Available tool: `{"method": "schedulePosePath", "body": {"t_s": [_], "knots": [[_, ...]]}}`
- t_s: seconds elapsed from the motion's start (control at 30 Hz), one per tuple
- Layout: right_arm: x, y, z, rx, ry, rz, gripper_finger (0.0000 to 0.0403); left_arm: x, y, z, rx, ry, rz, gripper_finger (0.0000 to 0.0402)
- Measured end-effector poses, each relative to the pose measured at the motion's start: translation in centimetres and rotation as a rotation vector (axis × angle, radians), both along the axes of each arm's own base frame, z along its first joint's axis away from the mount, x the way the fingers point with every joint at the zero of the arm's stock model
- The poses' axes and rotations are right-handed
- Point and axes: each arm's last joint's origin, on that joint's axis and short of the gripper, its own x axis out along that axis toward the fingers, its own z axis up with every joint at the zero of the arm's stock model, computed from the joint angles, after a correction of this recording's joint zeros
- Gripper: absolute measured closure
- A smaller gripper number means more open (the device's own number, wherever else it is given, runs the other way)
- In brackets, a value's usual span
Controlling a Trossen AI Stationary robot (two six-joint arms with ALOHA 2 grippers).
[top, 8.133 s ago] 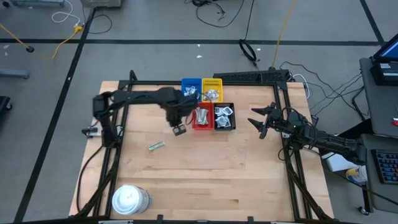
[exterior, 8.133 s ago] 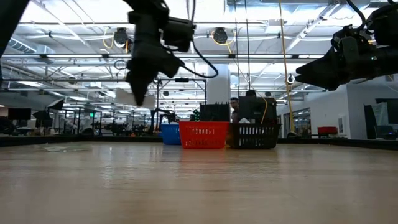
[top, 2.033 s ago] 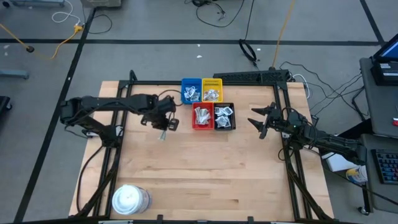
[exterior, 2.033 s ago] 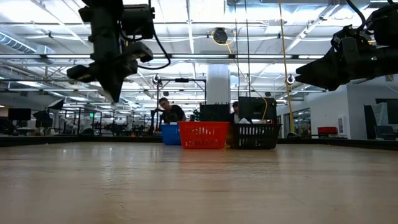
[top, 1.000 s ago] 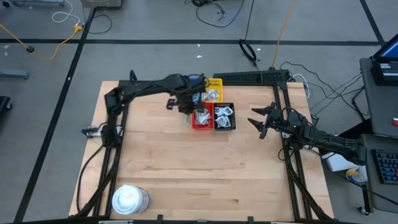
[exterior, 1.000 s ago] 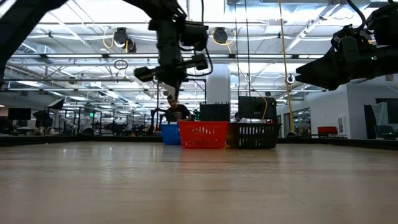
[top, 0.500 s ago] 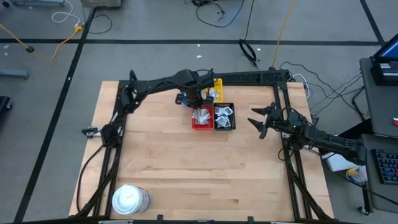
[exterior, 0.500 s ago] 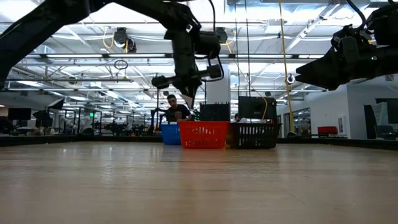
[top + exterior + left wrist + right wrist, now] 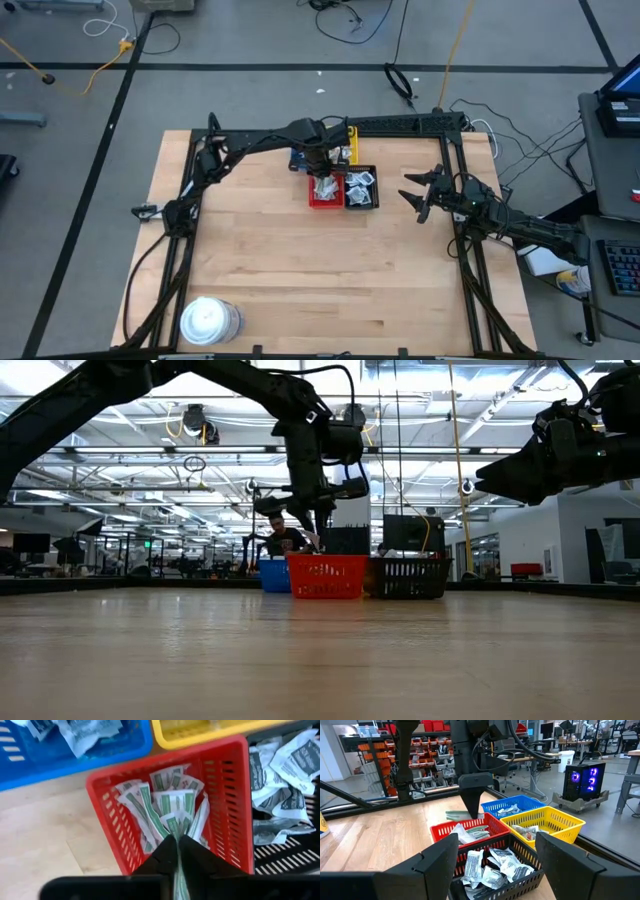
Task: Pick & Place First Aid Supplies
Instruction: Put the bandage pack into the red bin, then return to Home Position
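My left gripper hangs directly over the red tray, closed on a narrow green-striped strip packet that runs lengthwise between the fingertips and lies about level above the pile of like strips. The drop is straight down, I judge: the packet's long axis lines up with the tray's interior, not the blue tray just beyond it. My right gripper waits open, well to the right of the trays over the worktop.

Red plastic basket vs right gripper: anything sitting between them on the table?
High view: the black mesh basket of white packets sits against the red plastic basket; from there to the waiting open right gripper, bare wood.
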Motion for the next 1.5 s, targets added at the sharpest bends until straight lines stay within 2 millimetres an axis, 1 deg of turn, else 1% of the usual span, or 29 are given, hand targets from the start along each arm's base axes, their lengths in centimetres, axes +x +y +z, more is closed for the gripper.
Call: {"method": "schedulePosePath", "body": {"t_s": [0.13, 0.37, 0.47, 0.57, 0.63, 0.77, 0.83, 0.93, 1.03, 1.17, 1.3, 1.37, 1.5], "knots": [[0.0, 0.0, 0.0, 0.0, 0.0, 0.0, 0.014, 0.0, 0.1, 0.0, 0.008, 0.0, -0.02, 0.0327], [0.0, 0.0, 0.0, 0.0, 0.0, 0.0, 0.014, -0.1, 0.2, 0.0, -0.016, -0.015, -0.031, 0.02], [0.0, 0.0, 0.0, 0.0, 0.0, 0.0, 0.014, 0.0, 0.2, 0.1, -0.038, -0.035, -0.086, 0.016], [0.0, 0.0, 0.0, 0.0, 0.0, 0.0, 0.014, -0.2, -0.1, 0.8, -0.043, -0.075, -0.196, 0.0132], [0.0, 0.0, 0.0, 0.0, 0.0, 0.0, 0.014, -0.4, -0.2, 1.8, -0.03, -0.112, -0.267, 0.0118], [0.0, 0.0, 0.0, 0.0, 0.0, 0.0, 0.014, -0.9, -0.7, 3.8, 0.025, -0.174, -0.408, 0.01], [0.0, 0.0, 0.0, 0.0, 0.0, 0.0, 0.014, -1.5, -1.0, 4.7, 0.045, -0.195, -0.487, 0.0094], [0.0, 0.0, 0.0, 0.0, 0.0, 0.0, 0.014, -2.8, -1.7, 5.5, 0.078, -0.231, -0.607, 0.0087], [0.0, 0.0, 0.0, 0.0, 0.0, 0.0, 0.014, -4.4, -2.6, 5.9, 0.153, -0.285, -0.711, 0.0083], [0.0, 0.0, 0.0, 0.0, 0.0, 0.0, 0.014, -7.3, -3.8, 5.9, 0.286, -0.388, -0.779, 0.0082], [0.0, 0.0, 0.0, 0.0, 0.0, 0.0, 0.014, -10.4, -5.1, 5.2, 0.445, -0.47, -0.791, 0.0082], [0.0, 0.0, 0.0, 0.0, 0.0, 0.0, 0.014, -12.0, -5.9, 4.5, 0.532, -0.513, -0.791, 0.0082], [0.0, 0.0, 0.0, 0.0, 0.0, 0.0, 0.014, -15.7, -7.7, 2.7, 0.636, -0.587, -0.799, 0.0084]]}}
